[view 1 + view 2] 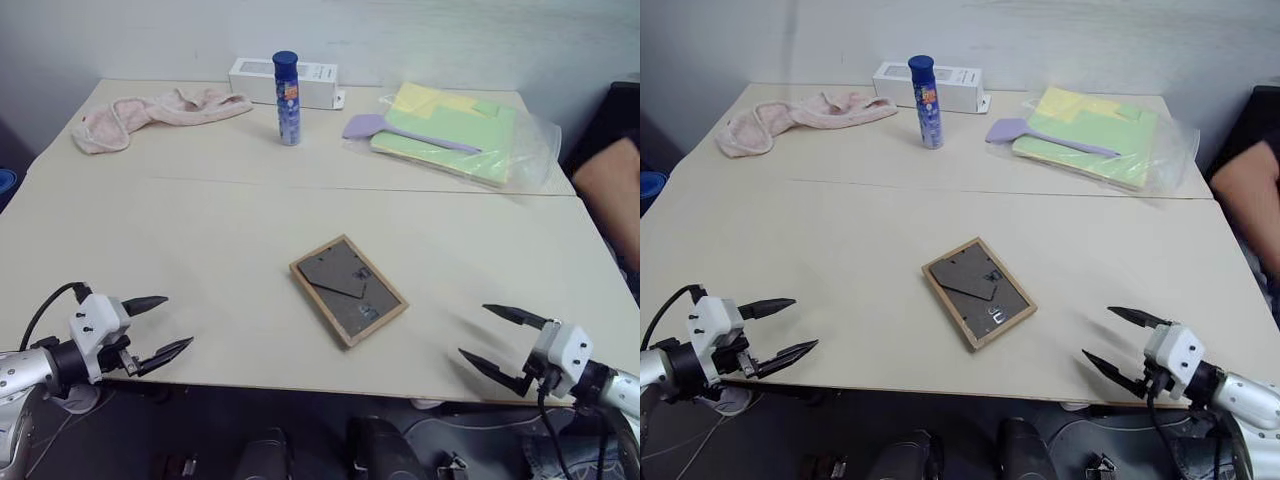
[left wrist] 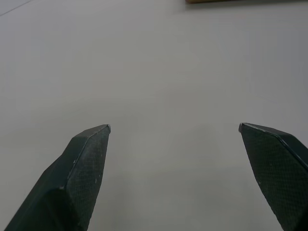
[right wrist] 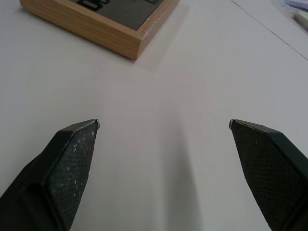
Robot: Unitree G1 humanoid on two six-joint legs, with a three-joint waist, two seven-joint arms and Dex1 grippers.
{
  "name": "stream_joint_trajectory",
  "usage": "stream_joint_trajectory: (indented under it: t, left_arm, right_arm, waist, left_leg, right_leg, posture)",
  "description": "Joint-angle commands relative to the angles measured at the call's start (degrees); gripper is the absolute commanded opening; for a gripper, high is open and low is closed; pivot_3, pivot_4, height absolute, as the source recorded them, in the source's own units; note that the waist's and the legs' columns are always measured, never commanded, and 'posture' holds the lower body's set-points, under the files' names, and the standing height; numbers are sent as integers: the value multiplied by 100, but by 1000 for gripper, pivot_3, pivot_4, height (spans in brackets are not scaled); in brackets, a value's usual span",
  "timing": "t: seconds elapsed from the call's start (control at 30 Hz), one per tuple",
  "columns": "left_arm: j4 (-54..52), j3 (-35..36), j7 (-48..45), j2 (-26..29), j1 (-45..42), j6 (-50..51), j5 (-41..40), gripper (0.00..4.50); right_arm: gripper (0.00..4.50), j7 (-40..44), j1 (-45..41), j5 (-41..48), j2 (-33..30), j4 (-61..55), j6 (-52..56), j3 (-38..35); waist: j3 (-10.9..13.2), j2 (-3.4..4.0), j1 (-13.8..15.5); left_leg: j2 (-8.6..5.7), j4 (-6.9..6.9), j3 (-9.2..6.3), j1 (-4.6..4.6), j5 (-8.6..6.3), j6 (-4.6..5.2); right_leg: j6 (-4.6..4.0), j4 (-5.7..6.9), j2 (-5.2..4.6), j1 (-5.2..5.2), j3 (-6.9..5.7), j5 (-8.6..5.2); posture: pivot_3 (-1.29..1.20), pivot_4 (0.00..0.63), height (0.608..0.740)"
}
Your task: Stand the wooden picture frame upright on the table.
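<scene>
Left gripper [image 1: 160,326] and right gripper [image 1: 495,336]: hovering at the near edge of the table [image 1: 200,240], fingers spread wide, gripping nothing.

Wooden picture frame [image 1: 348,290]: lying flat, back side up, mid-table between the grippers, apart from both.

Beyond the frame: blue spray can [image 1: 287,98] standing upright; white box [image 1: 283,83] sitting just behind it; pink towel [image 1: 150,113] lying to the can's left.

Clear plastic bag [image 1: 520,150], right of the can: holding green and yellow sheets [image 1: 450,130]; lilac spatula [image 1: 400,133] resting across it.
</scene>
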Motion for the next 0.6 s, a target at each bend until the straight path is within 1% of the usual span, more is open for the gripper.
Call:
stream_joint_trajectory:
  t: [0.03,0.1,0.17,0.2,0.3,0.4,0.47,0.53,0.57,0.6]
  left_arm:
    - [-147,64,98,-6,-114,-79,24,4500]
    - [-479,4,177,-6,-192,361,-206,4500]
    - [-916,-210,164,46,-255,756,-364,4500]
    - [-1102,-473,174,104,-307,905,-227,4500]
    - [-1429,-1256,506,-18,-669,1373,127,3940]
    - [-1486,-1941,871,-318,-1182,1811,366,2988]
    - [-1375,-2325,1032,-551,-1520,1861,583,2345]
    - [-1228,-2589,1155,-743,-1792,1911,755,1768]
    - [-1170,-2687,1172,-814,-1894,1935,805,1406]
    - [-1096,-2807,1190,-894,-1996,2022,840,1124]
  right_arm:
    - [4471,73,1,135,-41,-80,25,-42]
    - [4471,-15,-315,301,7,-213,405,84]
    - [4471,29,-668,406,-34,-284,787,271]
    - [4471,24,-918,312,-76,-231,983,421]
    - [3905,-110,-1778,-60,-3,168,1213,813]
    - [2885,-173,-2540,-468,93,739,1220,1222]
    - [2163,-102,-2967,-711,179,1131,1084,1517]
    - [1501,-23,-3242,-852,248,1400,1015,1708]
    - [1061,-5,-3337,-885,284,1501,966,1755]
    - [756,-12,-3432,-916,333,1598,926,1802]
  waist:
    - [0,0,0]
    - [0,0,-9]
    - [0,0,-38]
    - [-1,2,-30]
    - [-1,8,-10]
    - [-1,8,1]
    - [-1,7,21]
    - [-1,7,33]
    - [-1,7,30]
    - [-1,7,30]
  left_leg:
    - [0,0,0,0,0,0]
    - [0,0,0,1,1,-1]
    - [0,2,0,1,1,-2]
    - [0,4,0,3,2,-3]
    - [-1,4,0,3,14,-24]
    - [-4,6,0,0,15,-24]
    - [-4,7,-1,-6,15,-24]
    - [-4,15,1,-10,16,-24]
    - [-4,19,2,-13,17,-22]
    - [-4,23,3,-13,17,-22]
  right_leg:
    - [0,0,0,0,0,0]
    - [0,2,0,0,0,0]
    - [0,5,0,0,1,0]
    - [0,6,0,1,1,1]
    - [1,7,0,0,0,1]
    - [3,9,1,-2,-1,2]
    - [4,7,5,-5,-6,3]
    - [5,9,8,-4,-8,3]
    - [7,10,9,-6,-8,5]
    - [8,11,10,-6,-8,5]
  posture:
    - [0,150,740]
    - [0,150,740]
    - [0,150,740]
    - [0,150,740]
    - [0,150,740]
    - [0,150,740]
    - [0,150,740]
    - [0,150,740]
    - [0,150,740]
    - [0,150,740]
